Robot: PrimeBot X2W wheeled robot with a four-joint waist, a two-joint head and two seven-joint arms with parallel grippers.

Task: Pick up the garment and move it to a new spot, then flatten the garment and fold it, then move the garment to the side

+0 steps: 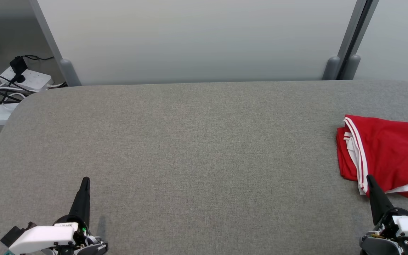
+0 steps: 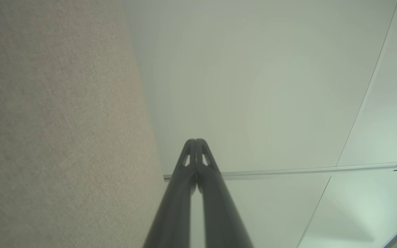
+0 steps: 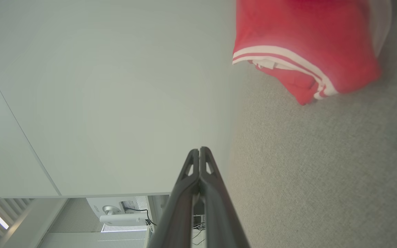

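The left tool (image 1: pixel 85 180) sits low at the near left of the desk (image 1: pixel 197 148), clenched with nothing between its jaws; its own wrist view shows the tips (image 2: pixel 195 141) pressed together against the pale wall. The right tool (image 1: pixel 369 177) is at the near right, likewise clenched and empty (image 3: pixel 199 150).

The garment (image 1: pixel 388 152), red with white stripes, lies in a loose doubled-over heap at the far right of the desk, running past the edge of the head view. In that view the right tool's tip overlaps the near hem, but the right wrist view shows the garment (image 3: pixel 305 34) off to one side of the tips, so it is probably not touching.

The risks come from where the garment lies and how it is layered. It is close to the desk's right side, so a push or a sideways drag could slide it off. A pinch that catches only the top layer would probably lift one flap and leave the rest trailing or bunching. The left tool is well apart from it and would have to reach far across.
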